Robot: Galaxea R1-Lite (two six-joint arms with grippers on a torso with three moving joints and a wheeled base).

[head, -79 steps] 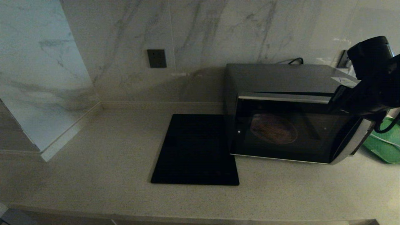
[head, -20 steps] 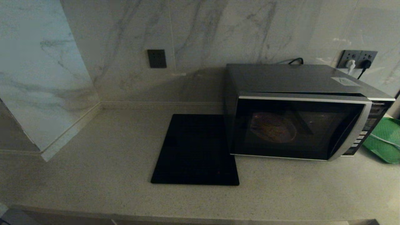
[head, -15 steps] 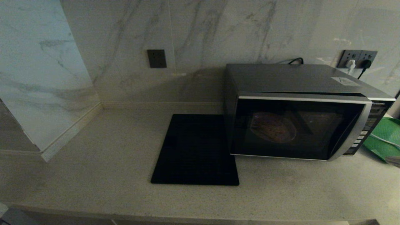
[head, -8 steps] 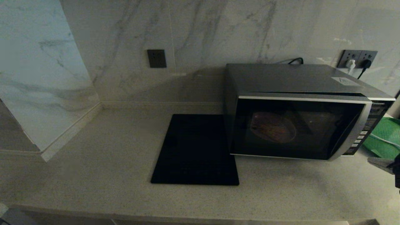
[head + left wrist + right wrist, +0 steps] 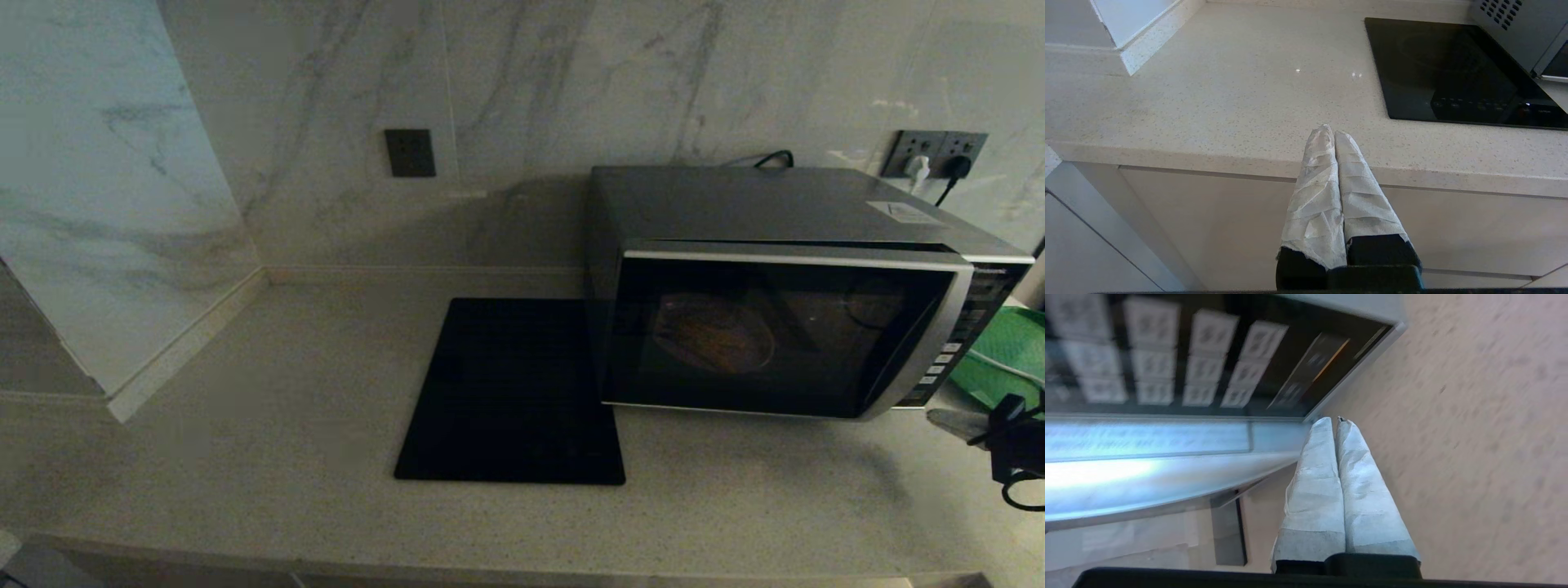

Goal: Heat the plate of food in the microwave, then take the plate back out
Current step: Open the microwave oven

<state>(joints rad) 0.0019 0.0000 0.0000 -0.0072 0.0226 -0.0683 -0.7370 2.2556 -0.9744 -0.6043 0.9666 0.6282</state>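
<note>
Microwave sits at the back right of the counter, door closed. Plate is inside, dimly lit behind the glass. Right gripper has its fingers pressed together, holding nothing, tips near the lower corner of the button panel, contact unclear. It has moved further in from the right edge than half a second ago. Left gripper is parked at the counter's front edge, fingers together, empty.

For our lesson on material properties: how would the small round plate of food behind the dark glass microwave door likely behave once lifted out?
The small round plate of food looks rigid, probably light. Being shallow, it may spill its loose orange-brown sticks if tilted. Its smooth rim could prove slippery.
</note>
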